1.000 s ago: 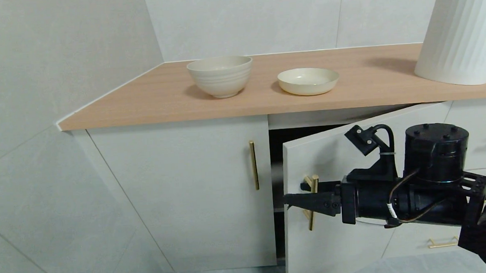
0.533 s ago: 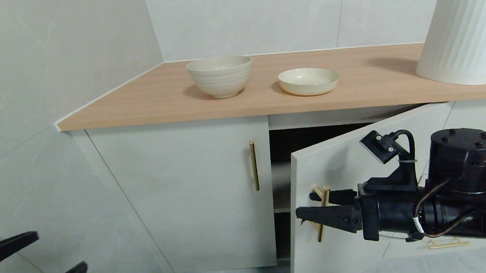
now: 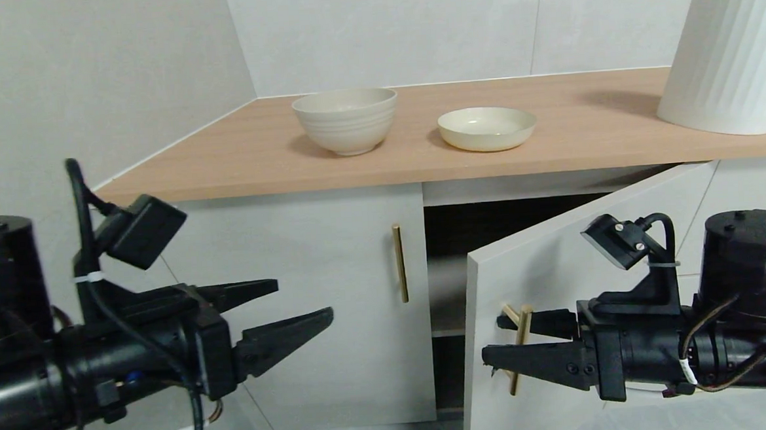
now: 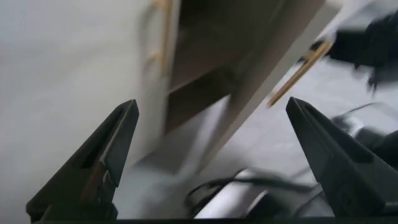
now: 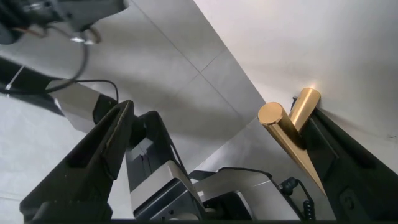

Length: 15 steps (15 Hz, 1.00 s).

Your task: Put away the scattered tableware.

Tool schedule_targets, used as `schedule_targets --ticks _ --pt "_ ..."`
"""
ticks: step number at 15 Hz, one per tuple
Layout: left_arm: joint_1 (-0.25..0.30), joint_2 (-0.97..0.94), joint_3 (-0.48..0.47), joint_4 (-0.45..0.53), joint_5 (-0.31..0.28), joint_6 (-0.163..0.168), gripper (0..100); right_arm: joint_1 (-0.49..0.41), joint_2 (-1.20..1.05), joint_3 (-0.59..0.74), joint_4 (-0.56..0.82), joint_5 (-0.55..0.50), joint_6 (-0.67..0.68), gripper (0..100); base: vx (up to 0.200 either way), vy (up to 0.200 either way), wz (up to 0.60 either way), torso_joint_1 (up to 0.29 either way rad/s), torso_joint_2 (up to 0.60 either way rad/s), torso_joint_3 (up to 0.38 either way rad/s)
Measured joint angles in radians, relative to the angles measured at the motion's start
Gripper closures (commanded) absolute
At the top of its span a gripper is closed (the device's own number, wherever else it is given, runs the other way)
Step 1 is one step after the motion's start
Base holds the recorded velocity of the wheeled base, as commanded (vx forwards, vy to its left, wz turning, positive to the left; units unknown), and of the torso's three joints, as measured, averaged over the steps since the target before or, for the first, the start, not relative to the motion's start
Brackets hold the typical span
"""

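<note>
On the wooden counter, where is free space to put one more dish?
Bare wooden counter lies between the shallow cream plate and the white ribbed container, and left of the beige ribbed bowl. The gap between bowl and plate is narrow.

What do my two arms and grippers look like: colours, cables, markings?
Both arms are matte black with cylindrical joint housings. The left gripper and right gripper have long, tapered, pointed black fingers. The left camera and right camera are small boxes on brackets, their black cables held by white zip ties. Thin wires with white sleeves run beneath.
</note>
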<state>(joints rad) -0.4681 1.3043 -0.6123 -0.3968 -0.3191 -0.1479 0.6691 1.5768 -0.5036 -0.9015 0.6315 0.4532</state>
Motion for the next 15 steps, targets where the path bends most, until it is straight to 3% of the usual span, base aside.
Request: schedule_targets --ticks 1,3,4,11,15 --pt "-0.026 0.052 0.000 -0.064 -0.011 -0.031 0 0.000 -0.003 0.003 0.000 0.000 0.000 0 0.000 0.000 0.00 0.000 0.00 0.000" --pt "-0.057 0.137 0.004 -0.133 -0.031 -0.053 0 0.000 -0.010 0.012 0.000 0.001 0.000 0 0.000 0.000 0.00 0.000 0.00 0.000" --pt "-0.067 0.179 0.004 -0.165 -0.036 -0.055 100 0.000 -0.013 0.016 -0.001 0.002 0.000 0 0.000 0.000 0.00 0.000 0.00 0.000" --pt "-0.116 0.416 0.002 -0.455 -0.025 -0.060 100 0.000 -0.018 0.022 0.000 0.003 0.000 0 0.000 0.000 0.00 0.000 0.00 0.000" --pt "-0.158 0.534 -0.069 -0.470 -0.027 -0.060 100 0.000 -0.020 0.027 -0.001 0.002 -0.006 0 0.000 0.000 0.00 0.000 0.00 0.000"
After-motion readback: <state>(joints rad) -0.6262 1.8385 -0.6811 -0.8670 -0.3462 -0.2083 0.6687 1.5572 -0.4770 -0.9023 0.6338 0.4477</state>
